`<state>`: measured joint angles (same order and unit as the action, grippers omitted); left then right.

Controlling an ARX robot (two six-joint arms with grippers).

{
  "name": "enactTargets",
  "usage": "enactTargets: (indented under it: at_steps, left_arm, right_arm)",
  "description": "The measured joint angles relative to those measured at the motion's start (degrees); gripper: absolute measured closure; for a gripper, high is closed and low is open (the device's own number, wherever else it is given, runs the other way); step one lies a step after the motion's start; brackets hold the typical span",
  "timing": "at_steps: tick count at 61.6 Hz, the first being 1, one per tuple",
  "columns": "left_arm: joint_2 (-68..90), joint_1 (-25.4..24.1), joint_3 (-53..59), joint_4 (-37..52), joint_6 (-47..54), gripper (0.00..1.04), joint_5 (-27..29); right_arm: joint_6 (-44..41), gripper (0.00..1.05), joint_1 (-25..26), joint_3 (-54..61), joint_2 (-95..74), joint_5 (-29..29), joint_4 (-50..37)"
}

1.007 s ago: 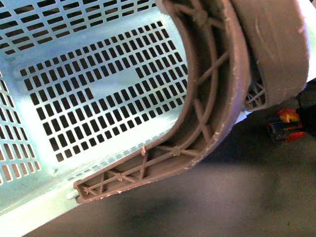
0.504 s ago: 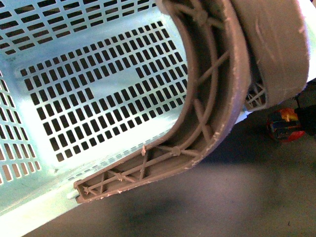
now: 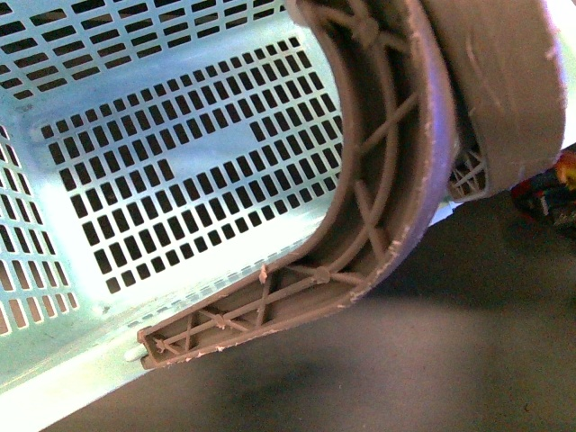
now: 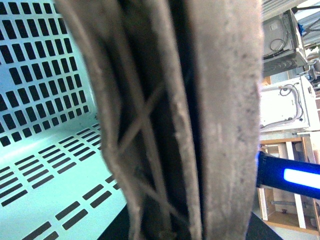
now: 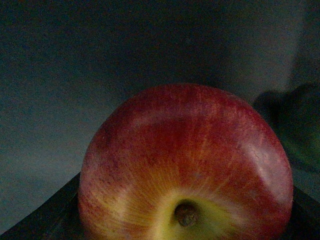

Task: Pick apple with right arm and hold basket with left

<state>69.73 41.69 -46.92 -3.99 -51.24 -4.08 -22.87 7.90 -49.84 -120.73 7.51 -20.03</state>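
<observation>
The pale mint-blue basket (image 3: 180,162) with slotted walls fills the left of the front view, tilted, its floor facing the camera. Its two brown ribbed handles (image 3: 396,153) arch across the top right. In the left wrist view the handles (image 4: 220,120) fill the middle at very close range, with the basket wall (image 4: 45,100) beside them. My left gripper is shut on the basket; its dark fingertips show at the bottom of the left wrist view, on either side of the handles. The red apple (image 5: 185,160), yellow round its stem dimple, fills the right wrist view. My right gripper (image 3: 551,193) is shut on the apple at the front view's right edge, beside the handles.
A dark table top (image 3: 405,369) lies below and to the right of the basket. In the left wrist view, white appliances (image 4: 285,105), wooden shelving (image 4: 285,210) and a blue lit bar (image 4: 290,175) show behind the handles. A dark green shape (image 5: 300,125) lies beyond the apple.
My right gripper with the apple has moved up and to the right, now half out of the front view's right edge. The basket has shifted only slightly.
</observation>
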Motion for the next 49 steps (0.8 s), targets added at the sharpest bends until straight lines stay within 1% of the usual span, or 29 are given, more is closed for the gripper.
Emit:
enactTargets:
  at_steps: [5, 15, 20, 25, 33, 38, 49]
  left_arm:
    - [0.0, 0.0, 0.0, 0.0, 0.0, 0.88, 0.0]
    - [0.0, 0.0, 0.0, 0.0, 0.0, 0.88, 0.0]
    - [0.0, 0.0, 0.0, 0.0, 0.0, 0.88, 0.0]
    - [0.0, 0.0, 0.0, 0.0, 0.0, 0.88, 0.0]
    - [0.0, 0.0, 0.0, 0.0, 0.0, 0.88, 0.0]
    - [0.0, 0.0, 0.0, 0.0, 0.0, 0.88, 0.0]
    - [0.0, 0.0, 0.0, 0.0, 0.0, 0.88, 0.0]
  right_arm:
    - [-0.8, 0.26, -0.7, 2.8, 8.3, 2.4, 0.4]
    - [-1.0, 0.26, -2.7, 5.5, 22.9, 3.7, 1.3]
    - [0.7, 0.26, -5.0, 6.2, 34.1, 4.7, 2.5]
    - [2.2, 0.26, -6.7, 6.2, 39.9, 5.2, 3.1]
    - [5.2, 0.26, -9.9, 6.1, 46.5, 6.2, 4.1]
    - [8.0, 0.26, -12.8, 5.8, 49.0, 7.4, 5.1]
    - [11.8, 0.26, -19.1, 5.6, 49.3, 7.7, 5.5]
